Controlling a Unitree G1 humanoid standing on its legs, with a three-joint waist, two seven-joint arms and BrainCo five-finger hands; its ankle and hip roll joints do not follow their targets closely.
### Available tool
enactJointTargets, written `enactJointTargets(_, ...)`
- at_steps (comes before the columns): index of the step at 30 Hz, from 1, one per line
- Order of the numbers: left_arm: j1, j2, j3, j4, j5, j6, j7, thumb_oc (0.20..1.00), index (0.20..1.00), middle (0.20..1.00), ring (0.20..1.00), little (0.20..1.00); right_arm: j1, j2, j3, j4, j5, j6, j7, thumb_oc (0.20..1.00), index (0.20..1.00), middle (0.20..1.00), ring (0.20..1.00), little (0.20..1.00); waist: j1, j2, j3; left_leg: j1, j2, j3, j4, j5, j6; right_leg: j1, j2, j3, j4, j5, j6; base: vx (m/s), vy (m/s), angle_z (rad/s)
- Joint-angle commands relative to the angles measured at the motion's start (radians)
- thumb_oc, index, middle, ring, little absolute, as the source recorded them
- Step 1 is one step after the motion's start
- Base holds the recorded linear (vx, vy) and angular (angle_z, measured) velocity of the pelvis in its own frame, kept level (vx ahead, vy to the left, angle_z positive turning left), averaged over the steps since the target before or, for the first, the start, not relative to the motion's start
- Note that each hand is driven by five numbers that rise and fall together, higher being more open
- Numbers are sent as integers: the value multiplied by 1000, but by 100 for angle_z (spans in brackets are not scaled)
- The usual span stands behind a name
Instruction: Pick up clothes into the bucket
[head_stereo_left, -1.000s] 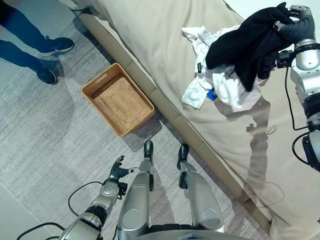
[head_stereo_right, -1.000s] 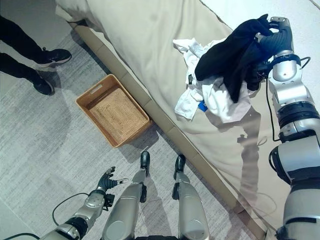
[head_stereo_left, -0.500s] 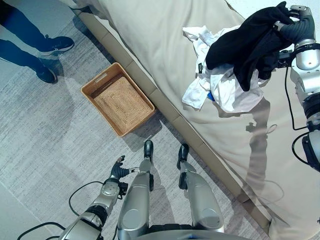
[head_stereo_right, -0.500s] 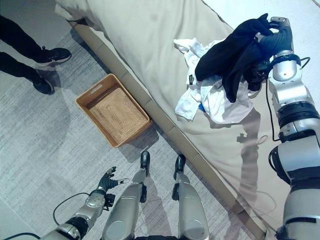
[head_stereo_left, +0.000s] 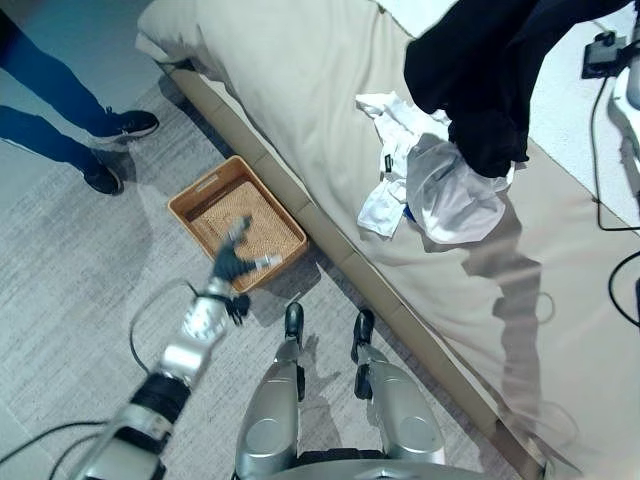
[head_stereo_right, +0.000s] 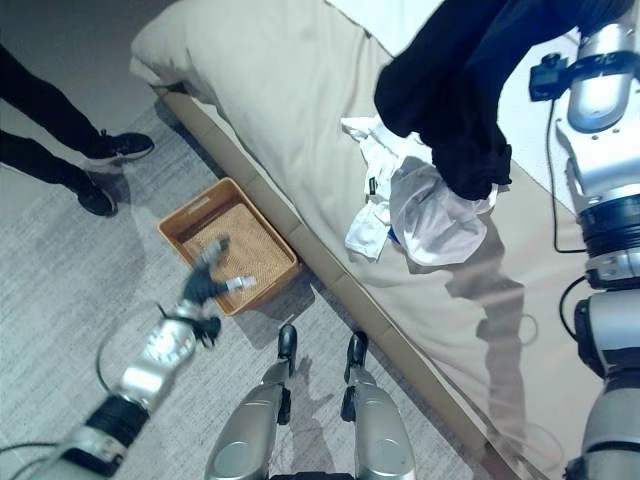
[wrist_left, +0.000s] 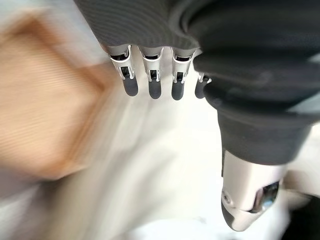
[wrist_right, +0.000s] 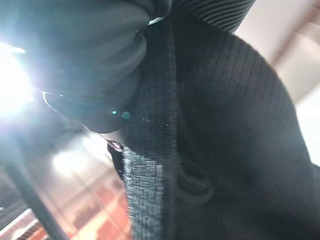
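Observation:
A black garment hangs high above the bed, clear of the white clothes that lie crumpled on the beige cover. My right hand is shut on it, and black cloth drapes right beside the hand's dark cover. The right forearm reaches up at the top right. A shallow wicker basket stands on the floor against the bed's side. My left hand hovers over the basket's near corner, fingers straight and holding nothing.
The bed runs diagonally from the upper left to the lower right, its base edge just behind the basket. A person's legs and dark shoes stand on the grey carpet beyond the basket.
The right arm has raised the black garment higher, off the white clothes. The left arm has swung up and forward from beside my legs to the basket. The view has shifted too.

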Motion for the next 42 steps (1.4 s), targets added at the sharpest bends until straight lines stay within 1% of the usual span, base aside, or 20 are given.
enactJointTargets(1, -29, 57, 48, -75, 6, -51, 4, 1000, 1000, 1000, 1000, 1000, 79, -16, 12, -108, -41, -33, 8, 200, 200, 200, 200, 200, -29, -51, -216, 45, -5, 33, 71, -137, -3, 34, -56, 4, 5, -15, 90, 101, -13, -18)
enactJointTargets(2, -27, 59, 48, -78, 5, -49, 3, 1000, 1000, 1000, 1000, 1000, 85, -16, 7, -111, -42, -31, 9, 200, 200, 200, 200, 200, -28, -53, -216, 47, -4, 33, 70, -138, -3, 37, -55, 4, 4, -15, 91, 78, -12, -11)
enactJointTargets(5, -131, 127, 49, -196, -11, -51, -5, 1000, 1000, 1000, 1000, 1000, 147, -14, 3, -176, -33, -18, 56, 200, 200, 200, 200, 200, -36, -50, -257, 95, 1, 42, 56, -150, -5, 80, -48, 5, -3, -30, 91, 81, -16, -7)
enactJointTargets(6, -158, 134, 40, -211, -12, -50, -7, 1000, 1000, 1000, 1000, 1000, 171, -19, -4, -198, -26, -14, 75, 200, 200, 200, 200, 200, -39, -52, -274, 104, 1, 43, 50, -146, -5, 87, -48, 4, -8, -28, 90, 85, -22, 0)
enactJointTargets(9, -254, 152, -5, -265, -11, -45, -24, 1000, 1000, 1000, 1000, 1000, 229, -30, -6, -256, -1, -5, 131, 200, 200, 200, 200, 200, -50, -53, -318, 139, 7, 51, 37, -151, -6, 123, -43, 4, -20, -35, 91, 94, -29, -1)
enactJointTargets(10, -312, 156, -40, -288, -21, -40, -37, 1000, 1000, 1000, 1000, 1000, 272, -37, -13, -291, 15, 2, 163, 200, 200, 200, 200, 200, -55, -51, -343, 159, 9, 54, 28, -152, -8, 143, -41, 3, -26, -39, 92, 73, -21, -4)
enactJointTargets(11, -316, 155, -46, -285, -22, -40, -37, 1000, 1000, 1000, 1000, 1000, 279, -39, -20, -294, 15, 3, 164, 200, 200, 200, 200, 200, -52, -53, -341, 162, 9, 53, 26, -152, -8, 145, -41, 3, -28, -39, 92, 59, -24, -2)
enactJointTargets(15, -440, 142, -145, -262, -49, -23, -69, 1000, 1000, 1000, 1000, 1000, 340, -51, -18, -356, 67, 15, 220, 200, 200, 200, 200, 200, -62, -49, -381, 199, 13, 61, 6, -150, -12, 182, -36, -2, -40, -42, 94, 41, -9, -3)
enactJointTargets(16, -494, 144, -197, -235, -38, -7, -82, 1000, 1000, 1000, 1000, 1000, 338, -41, 0, -378, 91, 10, 241, 200, 200, 200, 200, 200, -68, -45, -392, 207, 15, 63, 6, -151, -12, 189, -36, -2, -40, -44, 96, 25, -3, -5)
enactJointTargets(18, -519, 141, -217, -214, -45, -7, -87, 1000, 1000, 1000, 1000, 1000, 368, -45, -16, -406, 116, 13, 261, 200, 200, 200, 200, 200, -66, -44, -401, 220, 15, 68, 1, -153, -12, 204, -35, -2, -44, -46, 95, 40, 1, -2)
enactJointTargets(25, -650, 59, -380, -48, -91, 36, -145, 1000, 1000, 1000, 1000, 1000, 369, -39, 31, -546, 179, 13, 327, 200, 200, 200, 200, 200, -81, -33, -428, 262, 19, 74, -4, -158, -12, 245, -35, 3, -51, -51, 95, 24, 4, -7)
enactJointTargets(26, -651, 59, -380, -48, -91, 36, -145, 1000, 1000, 1000, 1000, 1000, 369, -39, 30, -546, 179, 13, 327, 200, 200, 200, 200, 200, -81, -33, -428, 263, 19, 74, -4, -158, -12, 245, -35, 3, -51, -51, 95, 7, 13, -8)
enactJointTargets(27, -680, 21, -414, 17, -123, 51, -157, 1000, 1000, 1000, 1000, 1000, 367, -18, 28, -595, 181, 1, 322, 200, 200, 200, 200, 200, -89, -26, -432, 269, 18, 77, -3, -160, -11, 252, -35, 6, -53, -52, 96, 2, 8, -8)
enactJointTargets(28, -682, 19, -417, 20, -124, 49, -157, 1000, 1000, 1000, 1000, 1000, 371, -19, 24, -597, 180, 3, 322, 200, 200, 200, 200, 200, -87, -27, -431, 270, 18, 77, -4, -160, -11, 253, -35, 6, -53, -52, 96, 1, 11, -7)
enactJointTargets(30, -697, -32, -437, 93, -138, 63, -168, 1000, 1000, 1000, 1000, 1000, 383, 15, 0, -665, 184, -15, 324, 200, 200, 200, 200, 200, -97, -20, -431, 276, 18, 76, -1, -163, -8, 257, -35, 9, -53, -51, 96, 2, 5, -2)
enactJointTargets(31, -698, -33, -438, 95, -138, 62, -168, 1000, 1000, 1000, 1000, 1000, 385, 15, -2, -666, 184, -14, 324, 200, 200, 200, 200, 200, -96, -20, -431, 277, 18, 76, -1, -163, -8, 257, -35, 9, -53, -51, 96, 0, 0, 0)
enactJointTargets(38, -668, -155, -438, 200, -158, 86, -169, 1000, 1000, 1000, 1000, 1000, 391, 107, -22, -766, 181, -39, 324, 200, 200, 200, 200, 200, -103, -15, -425, 281, 17, 75, 4, -166, -2, 262, -35, 14, -53, -53, 95, 0, 1, -1)
enactJointTargets(39, -665, -172, -441, 202, -190, 88, -176, 1000, 1000, 1000, 1000, 1000, 389, 121, -16, -777, 196, -41, 330, 200, 200, 200, 200, 200, -104, -15, -424, 282, 17, 74, 3, -165, -2, 262, -35, 13, -52, -53, 94, 0, 0, 0)
enactJointTargets(40, -666, -172, -441, 202, -191, 88, -176, 1000, 1000, 1000, 1000, 1000, 389, 121, -16, -778, 196, -41, 330, 200, 200, 200, 200, 200, -104, -15, -424, 282, 17, 74, 3, -165, -2, 262, -35, 12, -52, -53, 94, 0, 0, 0)
enactJointTargets(42, -668, -183, -454, 191, -243, 89, -193, 1000, 1000, 1000, 1000, 1000, 389, 128, -4, -790, 216, -42, 341, 200, 200, 200, 200, 200, -107, -15, -421, 281, 16, 74, 2, -163, -2, 261, -36, 12, -52, -52, 95, 0, 0, 0)
